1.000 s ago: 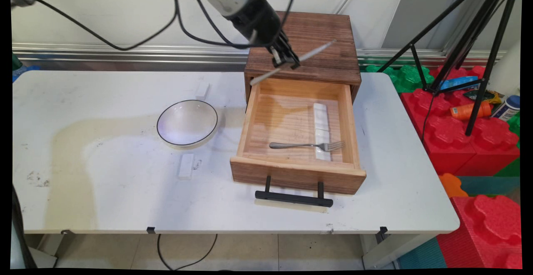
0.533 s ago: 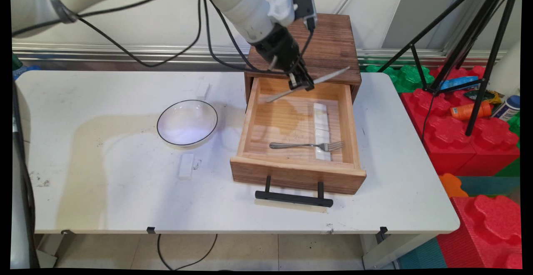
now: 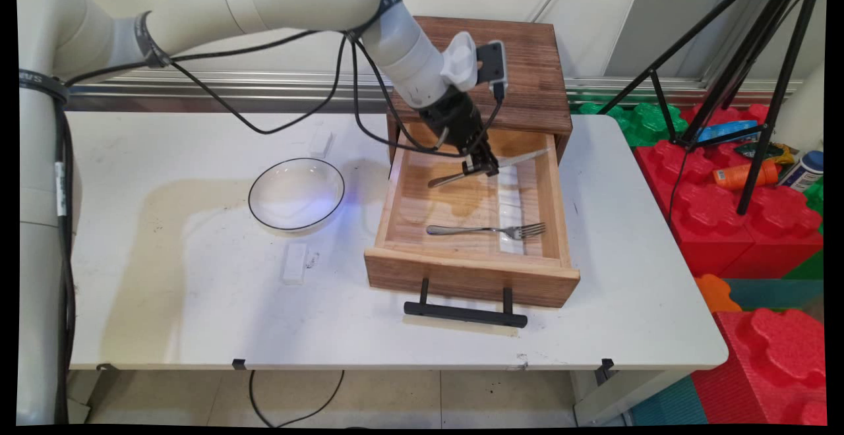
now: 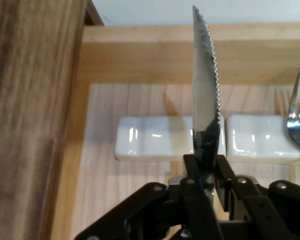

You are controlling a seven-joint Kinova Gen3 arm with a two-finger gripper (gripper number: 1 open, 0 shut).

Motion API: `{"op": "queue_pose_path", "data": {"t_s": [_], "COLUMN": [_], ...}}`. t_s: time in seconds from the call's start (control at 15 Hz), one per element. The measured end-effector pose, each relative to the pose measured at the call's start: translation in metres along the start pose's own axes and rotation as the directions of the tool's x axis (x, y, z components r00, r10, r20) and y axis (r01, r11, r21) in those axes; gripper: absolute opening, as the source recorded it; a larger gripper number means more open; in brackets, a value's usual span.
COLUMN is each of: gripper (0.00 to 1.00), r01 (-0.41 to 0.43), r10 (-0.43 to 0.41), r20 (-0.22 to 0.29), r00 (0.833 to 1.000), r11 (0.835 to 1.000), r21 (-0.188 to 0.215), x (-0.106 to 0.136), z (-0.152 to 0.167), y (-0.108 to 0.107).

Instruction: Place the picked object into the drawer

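- The claw (image 3: 486, 169) is clamped on a table knife (image 3: 489, 167), gripping it about midway along its length, where blade meets handle.
- The knife hangs just inside the open wooden drawer (image 3: 472, 270), over its back half, not visibly touching the drawer floor.
- In the main view, its long axis runs nearly level and crosswise to the drawer: blade toward the drawer's right wall and slightly raised, handle toward the left wall.
- The knife is slim, silver metal; the hand view shows a serrated edge (image 4: 216, 75) along the blade.
- Directly below the blade, in the hand view, lie white ceramic cutlery rests (image 4: 152, 145) on the drawer floor, set in a row.
- A fork (image 3: 486, 230) lies nearer the drawer's front, roughly parallel to the knife, tines on a rest.
- A bowl (image 3: 297, 194) and two small white blocks (image 3: 294, 263) sit on the tabletop (image 3: 198, 316), left of the drawer.
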Motion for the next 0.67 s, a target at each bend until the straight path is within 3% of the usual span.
{"op": "queue_pose_path", "data": {"t_s": [0.67], "gripper": [0.00], "r01": [-0.028], "r10": [0.029], "r20": [0.037], "r00": [0.999], "r11": [0.999], "r21": [-0.024], "x": [-0.020], "z": [0.041], "y": [-0.009]}}
